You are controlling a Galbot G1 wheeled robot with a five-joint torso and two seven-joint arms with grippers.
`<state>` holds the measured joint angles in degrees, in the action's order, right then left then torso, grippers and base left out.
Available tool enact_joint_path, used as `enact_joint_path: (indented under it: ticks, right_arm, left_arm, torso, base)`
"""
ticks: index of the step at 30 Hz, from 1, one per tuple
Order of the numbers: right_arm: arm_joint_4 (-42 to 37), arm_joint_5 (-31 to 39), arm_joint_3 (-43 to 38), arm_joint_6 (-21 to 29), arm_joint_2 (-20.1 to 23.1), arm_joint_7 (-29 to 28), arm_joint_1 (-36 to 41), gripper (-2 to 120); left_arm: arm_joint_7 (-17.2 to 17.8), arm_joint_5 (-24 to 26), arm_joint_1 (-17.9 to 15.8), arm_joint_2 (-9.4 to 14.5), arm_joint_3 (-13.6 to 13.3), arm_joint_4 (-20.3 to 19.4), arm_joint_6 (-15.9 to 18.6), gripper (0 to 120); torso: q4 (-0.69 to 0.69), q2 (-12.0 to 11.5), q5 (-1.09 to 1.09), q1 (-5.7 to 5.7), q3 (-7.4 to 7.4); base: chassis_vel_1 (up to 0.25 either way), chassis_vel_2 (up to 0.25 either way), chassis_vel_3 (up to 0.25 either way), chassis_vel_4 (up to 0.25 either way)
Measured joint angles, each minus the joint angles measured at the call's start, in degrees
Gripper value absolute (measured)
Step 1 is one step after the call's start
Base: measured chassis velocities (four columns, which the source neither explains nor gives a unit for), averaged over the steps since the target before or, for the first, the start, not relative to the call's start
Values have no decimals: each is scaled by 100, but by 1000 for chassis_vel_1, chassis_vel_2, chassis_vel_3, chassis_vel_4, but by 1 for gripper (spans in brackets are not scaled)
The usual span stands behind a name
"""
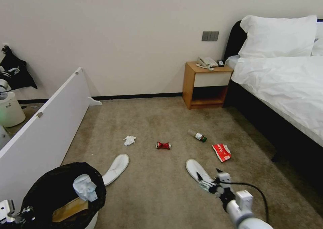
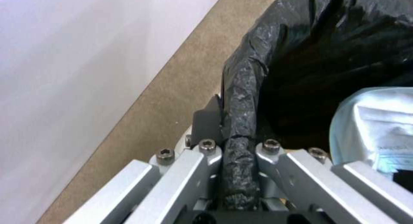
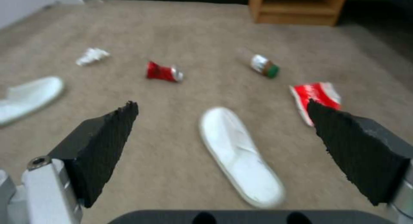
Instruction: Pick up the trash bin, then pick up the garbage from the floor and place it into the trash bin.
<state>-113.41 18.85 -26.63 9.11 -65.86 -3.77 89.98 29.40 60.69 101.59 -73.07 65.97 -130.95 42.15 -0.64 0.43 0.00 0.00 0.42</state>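
While splayed above the slipper [image 3: 241, 156], right gripper [image 3: 221, 137], clear carpet [image 1: 161, 185] around.

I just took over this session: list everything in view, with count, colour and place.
trash bin: 1, white with black liner, near left, held at its rim
face mask and cardboard: 1 each, pale and brown, inside the bin
slippers: 2, white, carpet, one beside the bin, one under the right hand
crumpled tissue: 1, white, carpet
can: 1, red, crushed, mid carpet
bottle: 1, clear, green cap, lying down
packet: 1, red, right of the can
nightstand: 1, wood, by the bed
left hand: shut on the bin's rim
right hand: open above the near slipper
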Motion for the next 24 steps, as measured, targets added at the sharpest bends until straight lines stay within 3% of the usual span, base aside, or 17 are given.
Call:
enact_joint_path:
  ticks: [13,24]
  right_arm:
    - [137,-831,-403,-536,-514,597,660,100]
    - [216,-871,-373,-636,-501,692,625,100]
  left_arm:
    - [-73,20,-32,-100,21,145,0,3]
    - [-78,47,-6,-97,33,141,-1,3]
  torso:
    - [2,0,0,0,0]
    - [1,0,0,0,0]
  base:
    - [0,0,0,0]
    - [0,0,0,0]
